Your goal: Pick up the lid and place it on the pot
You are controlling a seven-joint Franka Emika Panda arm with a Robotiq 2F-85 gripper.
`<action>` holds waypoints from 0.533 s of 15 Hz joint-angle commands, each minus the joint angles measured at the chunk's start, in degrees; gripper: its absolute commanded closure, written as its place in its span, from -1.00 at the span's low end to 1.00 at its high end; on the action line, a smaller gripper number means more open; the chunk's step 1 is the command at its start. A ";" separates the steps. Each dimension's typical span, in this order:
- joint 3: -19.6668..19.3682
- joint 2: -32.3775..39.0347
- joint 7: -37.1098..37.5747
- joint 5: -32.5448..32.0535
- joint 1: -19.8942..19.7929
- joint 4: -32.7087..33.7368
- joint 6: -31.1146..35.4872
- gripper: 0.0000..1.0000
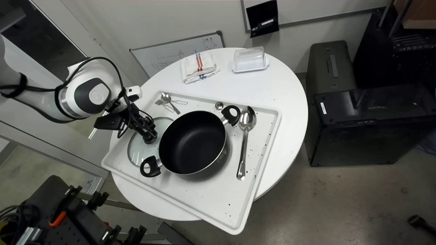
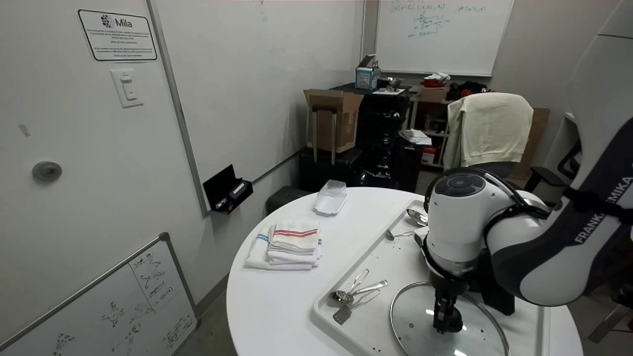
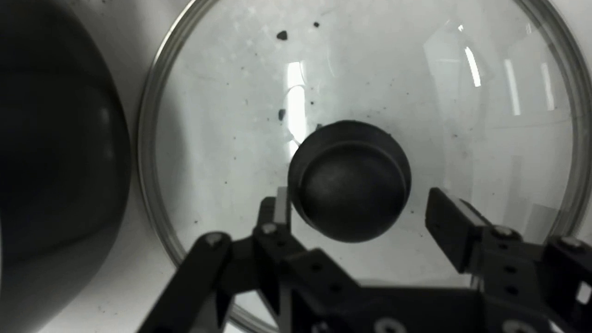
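Fingers (image 3: pixel 451 231) parted around the knob (image 3: pixel 354 192) of the lid (image 3: pixel 365 104)

Black and close to the wrist camera, the unclenched fingers of the gripper (image 3: pixel 358 194) stand apart with the knob between them; a gap shows on one side, and contact on the other I cannot tell. Beneath, the lid lies flat on the tray (image 1: pixel 218 204), just beside the pot (image 1: pixel 194 143). The wrist view gives only the pot's dark outer wall; its open mouth and both handles (image 1: pixel 155 166) show in an exterior view, as does the full length of a metal spoon (image 1: pixel 244 142) across the pot from the lid.

Little space separates lid and pot, and the lid's other side sits near the tray's rim. One tray corner juts past the edge of the round table (image 1: pixel 293 109). White tabletop runs between tray and folded cloths (image 1: pixel 199 68).

On a wall sign (image 2: pixel 118 42), "Mila" is legible, the lines below too small. FRANKA EMIKA lettering marks the arm (image 2: pixel 519 237), partly under a strap (image 2: pixel 593 202). Handwriting on the tilted whiteboard (image 2: pixel 123 301) is unreadable.
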 commanded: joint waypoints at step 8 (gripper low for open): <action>0.37 -1.60 0.09 0.93 0.39 -0.73 0.44 0.52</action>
